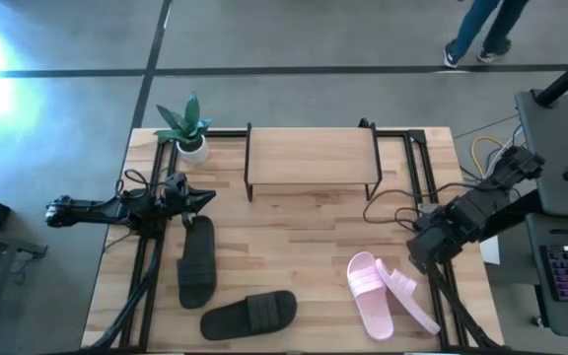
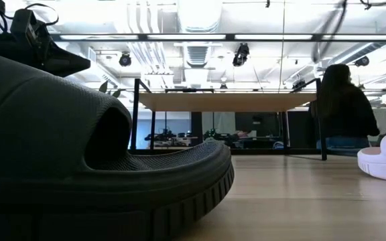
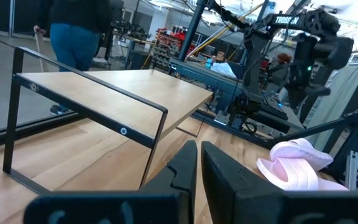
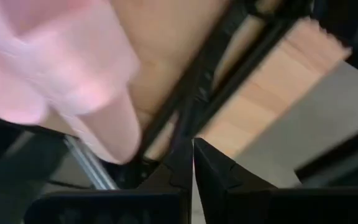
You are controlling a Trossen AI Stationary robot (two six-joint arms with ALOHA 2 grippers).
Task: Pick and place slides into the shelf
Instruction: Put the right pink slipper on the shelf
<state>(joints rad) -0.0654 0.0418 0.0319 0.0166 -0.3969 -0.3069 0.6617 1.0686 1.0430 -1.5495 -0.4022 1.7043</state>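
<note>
My left gripper (image 1: 203,200) hangs over the left side of the table (image 1: 304,237), just above the heel end of one dark slide (image 1: 196,261), with nothing between its fingers (image 3: 185,165); my left wrist view shows them pressed together with only a thin slit between the tips. My right gripper (image 1: 420,252) sits at the table's right edge, just beside the pale pink pair, and its fingers (image 4: 180,163) are likewise closed on nothing, tips nearly touching.

The shelf (image 1: 312,158) stands at the back middle of the table, its light wooden top board bare and its black legs planted on the tabletop. None of the four slides is on it or under it. The first dark slide lies lengthwise on the left, and the second dark slide (image 1: 249,314) lies crosswise near the front edge, just beside the first one's front end. The two pink slides (image 1: 381,291) lie together at the front right, one overlapping the other (which one is on top I cannot tell for certain).

From table height, a dark slide (image 2: 92,167) fills the near left, and a pink slide (image 2: 384,157) shows at the far right edge. A small potted plant (image 1: 187,128) stands at the back left corner, beside the shelf. A person (image 2: 340,110) stands beyond the table.
</note>
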